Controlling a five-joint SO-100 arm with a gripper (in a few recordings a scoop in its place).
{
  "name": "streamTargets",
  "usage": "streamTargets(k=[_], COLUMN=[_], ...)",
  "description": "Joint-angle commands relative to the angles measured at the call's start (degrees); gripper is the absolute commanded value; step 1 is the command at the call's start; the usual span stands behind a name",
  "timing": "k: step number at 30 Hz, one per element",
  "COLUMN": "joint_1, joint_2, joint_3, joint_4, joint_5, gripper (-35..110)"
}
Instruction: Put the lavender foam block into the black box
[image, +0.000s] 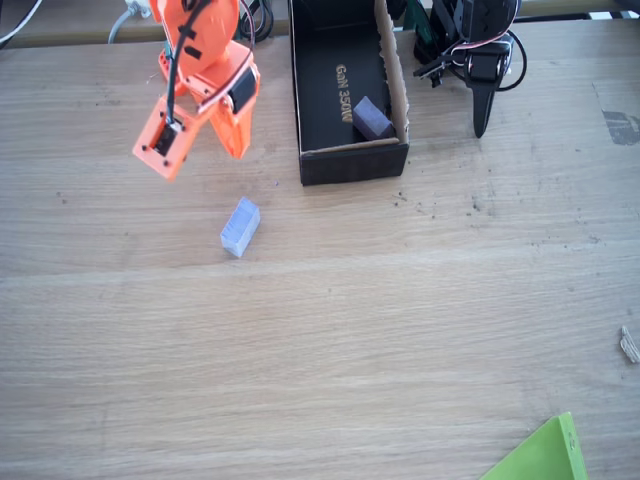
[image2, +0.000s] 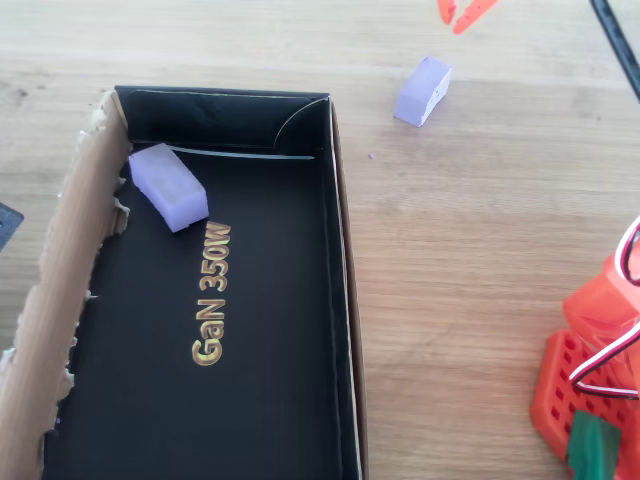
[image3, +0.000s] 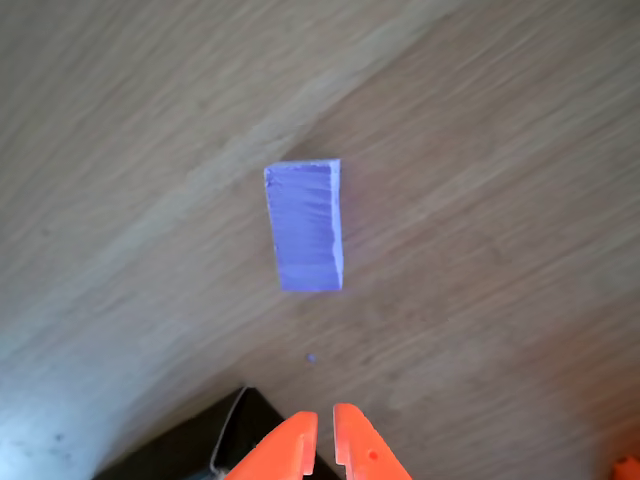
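Note:
The lavender foam block (image: 240, 227) (image2: 422, 90) lies on the wooden table, outside the black box (image: 302, 100) (image2: 338, 300). In the wrist view the block (image3: 305, 225) lies flat just ahead of my orange fingertips. My gripper (image: 237, 145) (image2: 460, 14) (image3: 322, 440) hovers above the table between block and box, shut with nothing in it and apart from the block. The box has gold lettering on its floor and one torn brown cardboard wall (image2: 60, 300). A corner of the box (image3: 200, 455) shows beside my fingertips.
A darker purple block (image: 372, 120) (image2: 168, 185) lies inside the box near one end. A green sheet corner (image: 545, 455) pokes in at the table's front right, and a small scrap (image: 629, 343) lies at the right edge. My arm's orange base (image2: 590, 380) stands beside the box.

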Motion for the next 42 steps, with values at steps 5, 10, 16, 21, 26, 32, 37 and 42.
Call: streamTargets(k=[5,10,16,21,26,32,37,42], joint_1=[1.41,1.23,1.14,1.23,1.85,3.16,4.39,4.92], joint_2=[-0.18,-0.26,0.09,0.44,-0.09,-1.76,-2.99,-4.92], joint_3=[-3.60,-3.34,-3.16,-3.16,-2.81,-2.46,-2.20,-2.11], joint_4=[0.53,1.23,1.32,1.85,2.11,1.67,2.02,1.67], joint_5=[0.00,-1.14,-0.70,-0.97,-1.76,-2.64,-2.99,-3.34], gripper=[2,31,34,33,31,30,32,32])
